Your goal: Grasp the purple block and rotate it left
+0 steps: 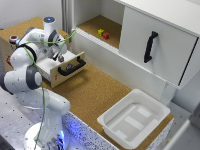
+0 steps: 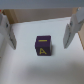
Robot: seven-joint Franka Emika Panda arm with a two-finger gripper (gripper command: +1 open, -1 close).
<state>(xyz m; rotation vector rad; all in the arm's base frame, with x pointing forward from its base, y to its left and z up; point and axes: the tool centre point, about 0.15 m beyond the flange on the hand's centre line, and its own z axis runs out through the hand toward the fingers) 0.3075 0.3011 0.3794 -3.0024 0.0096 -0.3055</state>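
Observation:
In the wrist view a purple block [image 2: 43, 46] with yellow markings on its faces lies on the white floor of an open drawer [image 2: 25, 62]. My gripper [image 2: 39, 42] is open above it. One finger [image 2: 6, 29] stands on one side of the block and the other finger [image 2: 75, 27] on the opposite side, both clear of it. From the exterior view my gripper [image 1: 59, 53] reaches down into the drawer [image 1: 75, 56] at the exterior view's left, and the block is barely visible there.
The drawer has a black handle [image 1: 71, 67] on its front. A cabinet shelf holds a yellow block [image 1: 100, 32] and a red block [image 1: 106, 35]. Its white door [image 1: 155, 42] is closed and has a black handle [image 1: 150, 46]. A white bin [image 1: 134, 118] stands on the cork table.

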